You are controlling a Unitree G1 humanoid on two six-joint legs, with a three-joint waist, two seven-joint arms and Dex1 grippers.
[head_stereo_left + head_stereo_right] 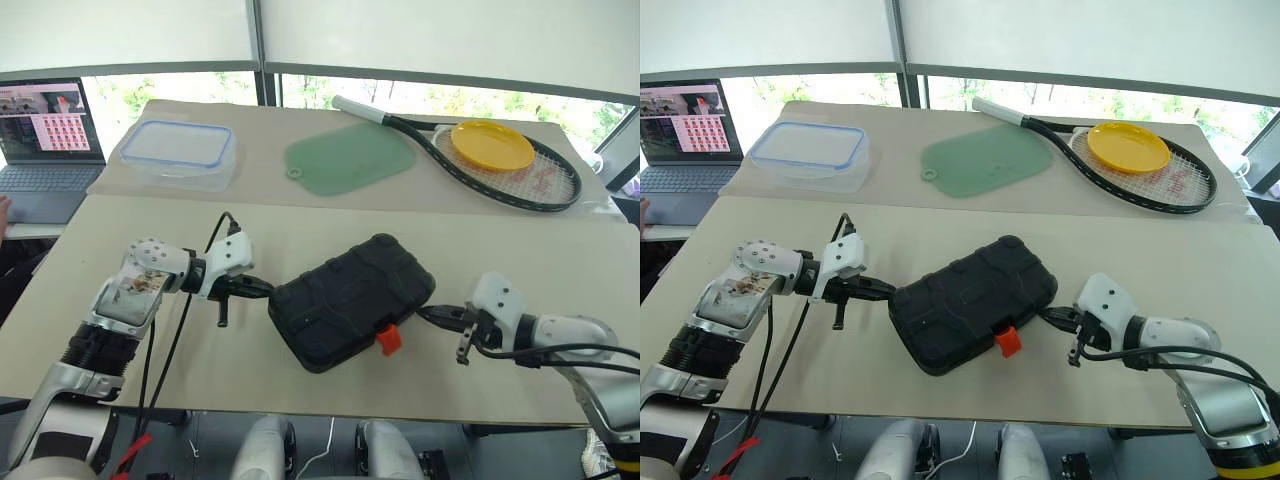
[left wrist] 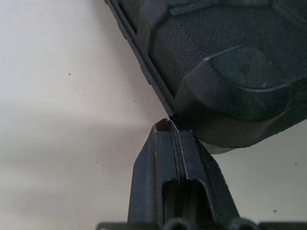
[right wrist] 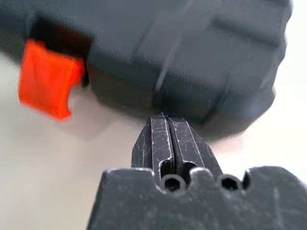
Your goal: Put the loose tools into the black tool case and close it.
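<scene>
Both tools have their black fingers pressed together, empty — the left tool (image 1: 262, 289) meets one end of the closed black moulded plastic tool case (image 1: 350, 298), the right tool (image 1: 432, 314) sits at the opposite end. Between them the case lies slantwise on the beige counter (image 1: 300, 390), its small orange latch (image 1: 388, 339) facing the near edge.

Black tool case (image 1: 352, 298): moulded plastic, rounded corners, ribbed lid w/ raised panels. Lid down, case shut, lying flat on the beige worktop (image 1: 300, 230), turned diagonally, one corner toward the far right, the opposite toward the near left. Small orange latch (image 1: 388, 340) on the near long edge, sticking out from the case. No loose tools visible outside the case.
</scene>
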